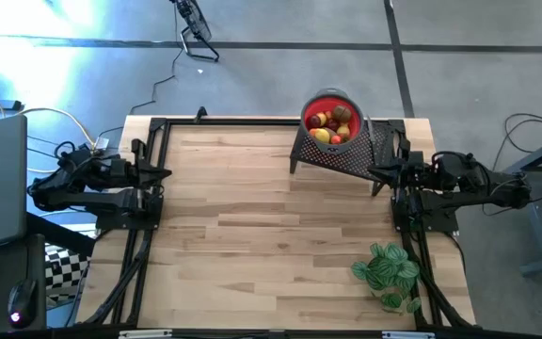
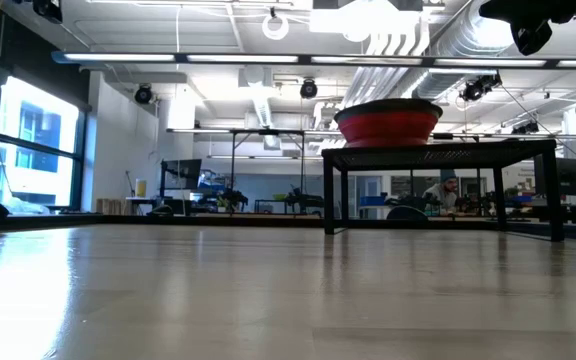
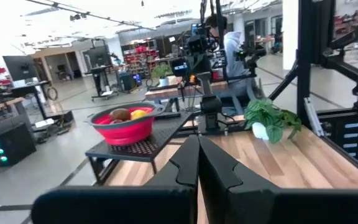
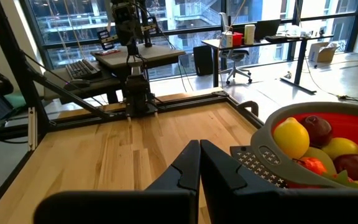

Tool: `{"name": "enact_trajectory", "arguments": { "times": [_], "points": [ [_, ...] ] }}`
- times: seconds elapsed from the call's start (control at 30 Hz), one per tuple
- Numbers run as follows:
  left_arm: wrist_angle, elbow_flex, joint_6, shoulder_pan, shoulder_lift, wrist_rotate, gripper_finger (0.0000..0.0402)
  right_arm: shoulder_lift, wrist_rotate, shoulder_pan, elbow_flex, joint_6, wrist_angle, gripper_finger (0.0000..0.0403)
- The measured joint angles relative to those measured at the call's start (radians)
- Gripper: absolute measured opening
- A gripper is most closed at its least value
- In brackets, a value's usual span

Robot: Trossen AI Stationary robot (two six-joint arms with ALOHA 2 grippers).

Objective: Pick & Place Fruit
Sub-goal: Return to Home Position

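Rounded yellow, red and brown fruit (image 1: pixel 331 125) lies heaped in the round red strainer bowl (image 1: pixel 328 97) on the black perforated shelf (image 1: pixel 342 157), upper centre-right of the planked wooden bench (image 1: pixel 252 217). Left claw (image 3: pixel 197 146), mid-left edge, pressed together; right claw (image 4: pixel 199 149), beside the shelf, likewise.

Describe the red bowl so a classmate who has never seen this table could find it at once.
Start at the wooden table's far edge, right of centre, where a black mesh shelf stands. The red bowl sits on it, grey-rimmed and holding fruit. The leafy plant, away at the near right corner, is green.
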Motion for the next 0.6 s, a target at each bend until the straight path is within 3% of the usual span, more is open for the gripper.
{"name": "enact_trajectory", "arguments": {
  "times": [0.23, 0.4, 0.6],
  "points": [
    [0.205, -0.228, -0.009, 0.000, 0.000, 0.054, 0.0000, 0.000, 0.000, 0.000, 0.000, -0.013, 0.000, 0.0004],
    [0.367, -0.410, -0.054, 0.000, 0.000, 0.026, 0.0000, 0.000, -0.002, 0.000, 0.000, -0.016, 0.000, 0.0003],
    [0.481, -0.531, -0.073, 0.000, 0.000, 0.027, 0.0000, -0.016, -0.020, 0.000, 0.000, -0.016, -0.002, 0.0004]
  ]
}}
